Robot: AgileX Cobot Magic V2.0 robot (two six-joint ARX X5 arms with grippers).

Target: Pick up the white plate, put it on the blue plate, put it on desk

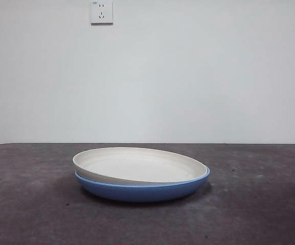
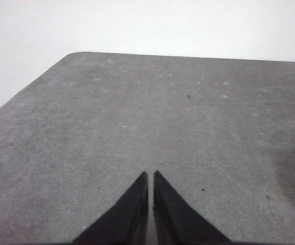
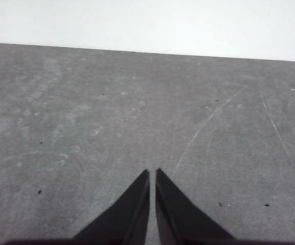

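The white plate (image 1: 137, 164) sits tilted inside the blue plate (image 1: 142, 190) mid-desk (image 1: 270, 204). The left gripper (image 2: 150, 174) and right gripper (image 3: 152, 172) are closed, empty, away. Tilted, the white plate could slide if nudged.

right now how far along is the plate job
Stacking looks done: the white plate sits in the blue plate, tilted, on the desk. Nothing is in hand: the left gripper and right gripper are shut and empty over bare tabletop. Little seems left.
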